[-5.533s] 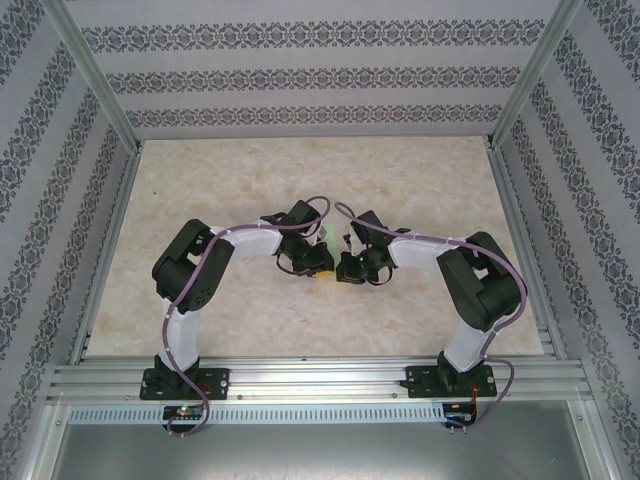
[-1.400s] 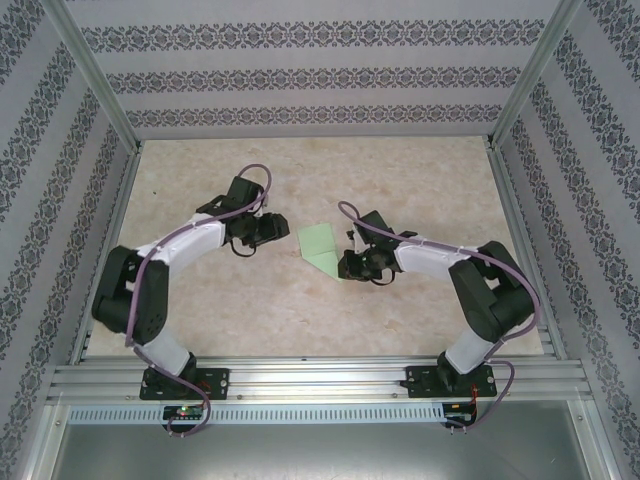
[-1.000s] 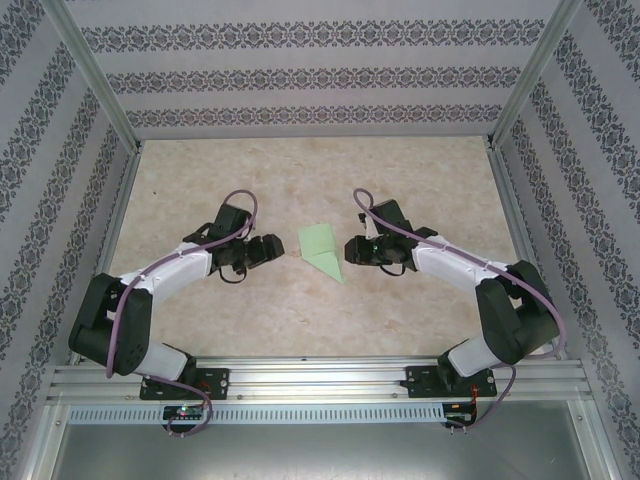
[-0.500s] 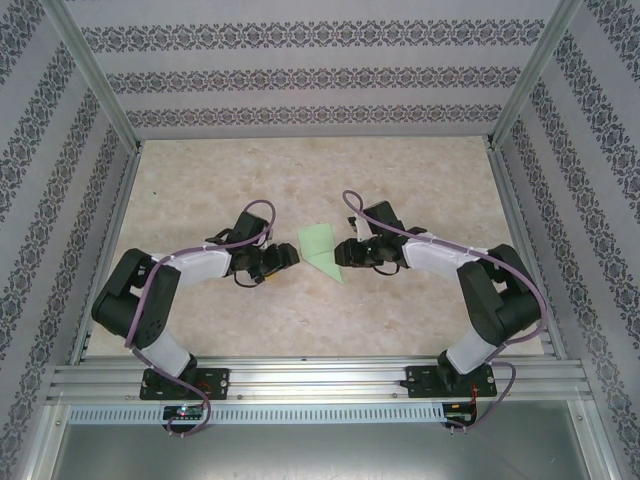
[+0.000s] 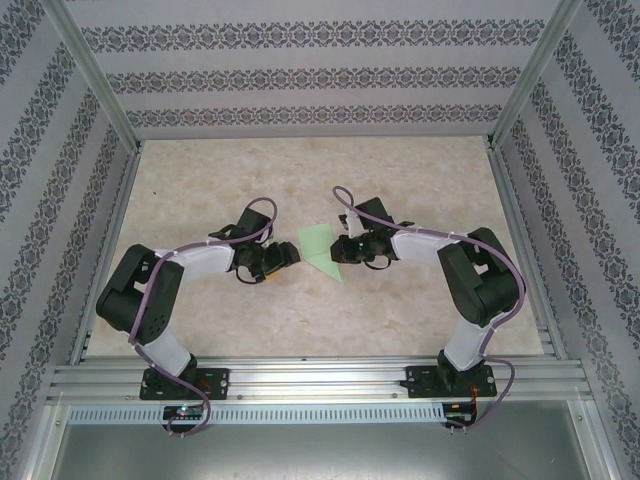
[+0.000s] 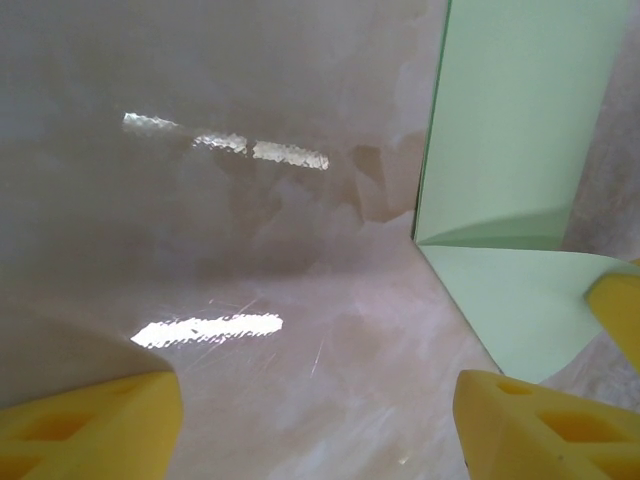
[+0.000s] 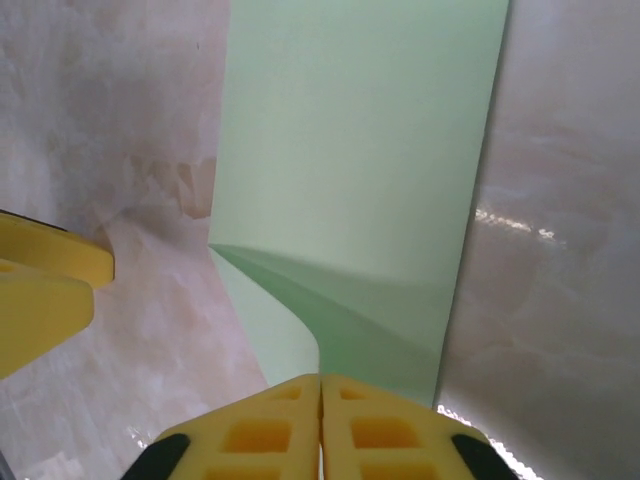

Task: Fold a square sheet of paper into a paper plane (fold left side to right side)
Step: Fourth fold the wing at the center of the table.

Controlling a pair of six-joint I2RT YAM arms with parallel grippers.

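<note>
The tabletop [image 5: 300, 165] is pale beige with a marble pattern, and it is glossy: the left wrist view shows bright reflections of light on it. Walls [image 5: 300, 85] with grey ornament stripes close three sides, and aluminium posts [image 5: 95, 75] stand at the corners. The sheet of paper [image 5: 320, 244], mint green and partly folded to a point, lies near the middle of the tabletop. The right pincer [image 7: 320, 405] is clenched on its near edge, where a flap lifts. The left pincer [image 6: 315, 430] is released, just beside the paper, over bare surface.
</note>
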